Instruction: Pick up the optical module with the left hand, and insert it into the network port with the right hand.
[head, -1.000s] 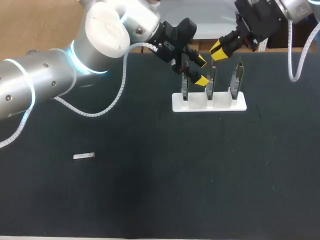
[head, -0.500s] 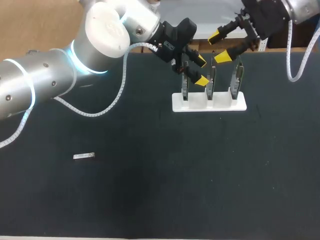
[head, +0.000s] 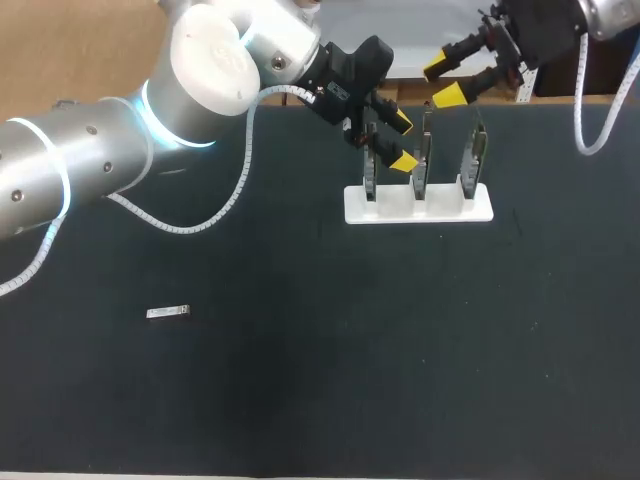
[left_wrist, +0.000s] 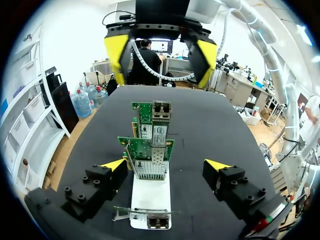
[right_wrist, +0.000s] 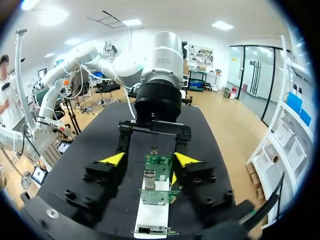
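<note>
The optical module (head: 168, 313), a small silver bar, lies alone on the black table at the left, far from both grippers. A white stand (head: 418, 205) holds three upright green network cards (head: 423, 160) with ports. My left gripper (head: 402, 141) hangs open at the stand's left end, and the left wrist view shows the row of cards (left_wrist: 151, 150) between its spread fingertips (left_wrist: 114, 164) without contact. My right gripper (head: 446, 82) is open and holds nothing, raised behind the stand near the table's far edge. The right wrist view shows the cards (right_wrist: 159, 167) below my right gripper (right_wrist: 149, 160).
The left arm (head: 210, 70) crosses the table's back left part. A white cable (head: 600, 110) hangs from the right arm at the far right. Black table (head: 400, 350) surface stretches in front of the stand.
My right gripper was shut just above the middle card, then opened wide, drew up and back from the cards, and its fingers have come partly together. The left arm and module have not moved.
</note>
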